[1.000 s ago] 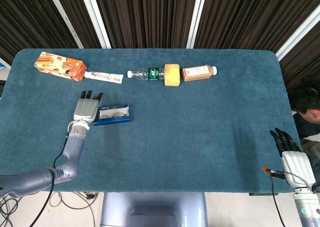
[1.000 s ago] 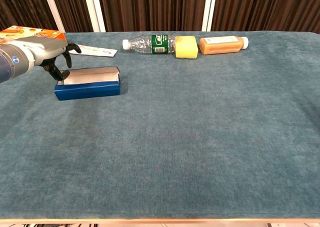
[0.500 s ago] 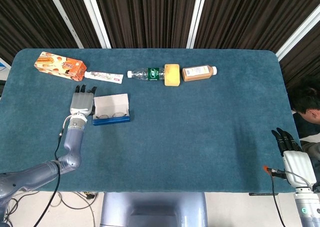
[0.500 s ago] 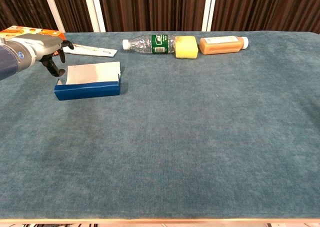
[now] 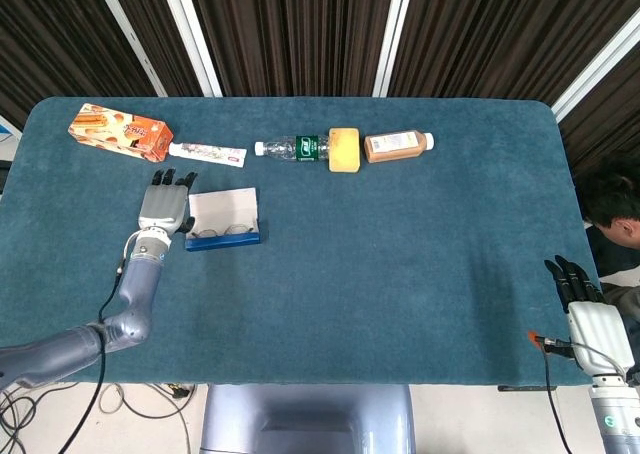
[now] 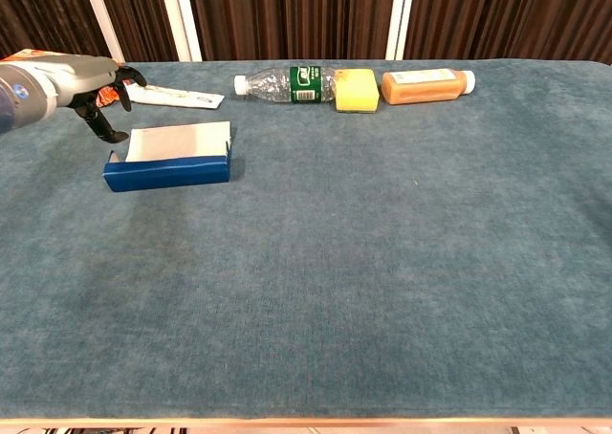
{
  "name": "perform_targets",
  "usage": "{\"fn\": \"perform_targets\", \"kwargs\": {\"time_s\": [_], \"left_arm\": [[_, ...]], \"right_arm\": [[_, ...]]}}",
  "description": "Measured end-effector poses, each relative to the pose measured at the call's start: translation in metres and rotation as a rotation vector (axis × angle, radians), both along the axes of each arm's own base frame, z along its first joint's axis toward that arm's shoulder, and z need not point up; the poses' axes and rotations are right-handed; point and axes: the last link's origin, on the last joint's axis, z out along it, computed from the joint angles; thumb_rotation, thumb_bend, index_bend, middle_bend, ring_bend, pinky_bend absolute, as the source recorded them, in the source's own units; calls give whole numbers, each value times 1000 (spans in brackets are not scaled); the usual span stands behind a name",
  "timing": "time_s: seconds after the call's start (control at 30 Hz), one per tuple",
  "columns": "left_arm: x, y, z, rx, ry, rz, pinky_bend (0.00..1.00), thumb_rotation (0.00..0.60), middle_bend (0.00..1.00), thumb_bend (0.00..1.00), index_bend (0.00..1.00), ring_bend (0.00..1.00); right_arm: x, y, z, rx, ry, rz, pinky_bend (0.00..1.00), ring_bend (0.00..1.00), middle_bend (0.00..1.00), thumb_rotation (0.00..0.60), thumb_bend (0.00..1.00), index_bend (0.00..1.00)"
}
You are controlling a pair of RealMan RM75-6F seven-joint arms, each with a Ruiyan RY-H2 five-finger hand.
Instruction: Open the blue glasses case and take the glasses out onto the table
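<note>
The blue glasses case (image 5: 224,224) (image 6: 168,160) lies open at the table's left, its white-lined lid tilted back. The glasses (image 5: 221,232) rest inside along the front wall in the head view; the chest view hides them behind the blue wall. My left hand (image 5: 164,206) (image 6: 78,82) hovers just left of the case, fingers apart and pointing away, holding nothing. My right hand (image 5: 580,296) stays at the table's front right edge, fingers apart, empty, and far from the case.
Along the back lie an orange snack box (image 5: 120,131), a toothpaste tube (image 5: 208,153), a clear water bottle (image 5: 292,148), a yellow sponge (image 5: 344,149) and a brown drink bottle (image 5: 397,145). A person (image 5: 612,214) sits beyond the right edge.
The case lid has swung from half raised to tilted back open. My left hand let go of it and drew back to the left and up.
</note>
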Motion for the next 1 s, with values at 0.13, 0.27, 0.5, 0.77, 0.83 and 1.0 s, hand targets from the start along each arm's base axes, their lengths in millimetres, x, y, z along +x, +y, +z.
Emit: {"fn": "perform_targets", "kwargs": {"time_s": [0.13, 0.27, 0.5, 0.77, 0.83, 1.0], "left_arm": [[4, -12, 12, -11, -6, -30, 246, 600, 391, 282, 99, 152], [5, -29, 26, -10, -1, -56, 515, 600, 792, 286, 121, 491], [-3, -57, 38, -64, 65, -78, 686, 600, 942, 291, 142, 654], [-17, -76, 30, -203, 117, -8, 691, 600, 944, 292, 165, 659], [-18, -77, 28, -215, 118, 3, 691, 600, 943, 292, 165, 658], [-19, -79, 20, -236, 122, 16, 691, 600, 940, 292, 165, 658]], "right_arm": [[0, 0, 0, 2, 1, 3, 213, 0, 0, 600, 214, 0], [1, 0, 0, -1, 1, 10, 213, 0, 0, 600, 214, 0], [2, 1, -1, 0, 1, 18, 213, 0, 0, 600, 214, 0], [2, 1, 0, -1, -5, 15, 213, 0, 0, 600, 215, 0], [2, 1, 0, -1, -6, 14, 212, 0, 0, 600, 215, 0], [2, 1, 0, 1, -8, 14, 213, 0, 0, 600, 215, 0]]}}
